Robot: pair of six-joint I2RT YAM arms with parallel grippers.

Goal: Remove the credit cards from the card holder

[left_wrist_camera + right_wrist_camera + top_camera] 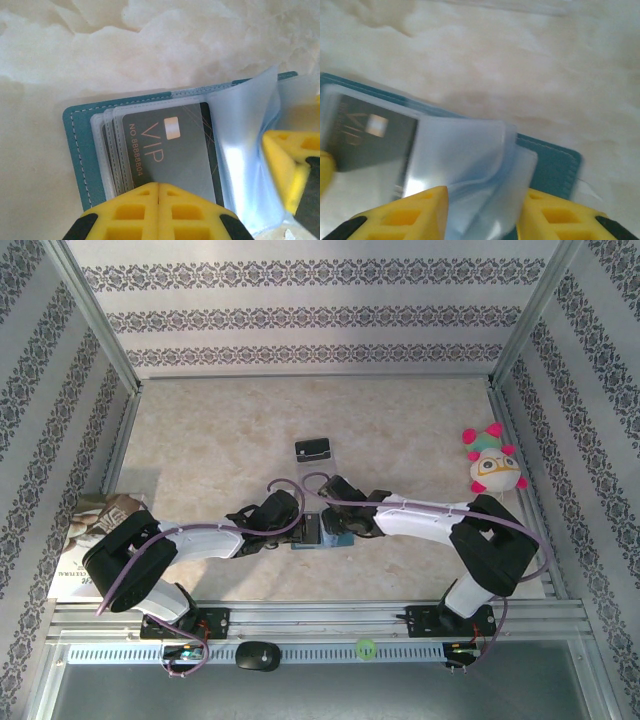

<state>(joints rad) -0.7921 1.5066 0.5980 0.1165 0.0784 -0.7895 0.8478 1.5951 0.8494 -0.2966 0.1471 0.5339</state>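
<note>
From above, the card holder [332,538] lies open by the middle of the table's [200,440] near edge, between the left gripper [303,528] and the right gripper [347,524].

Left wrist: the left gripper's fingers are pressed together over the dark card [175,150].

Right wrist: the right gripper's fingers stand apart around curled clear sleeves [465,150].

Left claw [158,192] covers the VIP card's [172,150] lower edge; card holder [555,165] blurred in right wrist view.

Top camera looks down; both wrist cameras closely share card holder [80,150]
</note>
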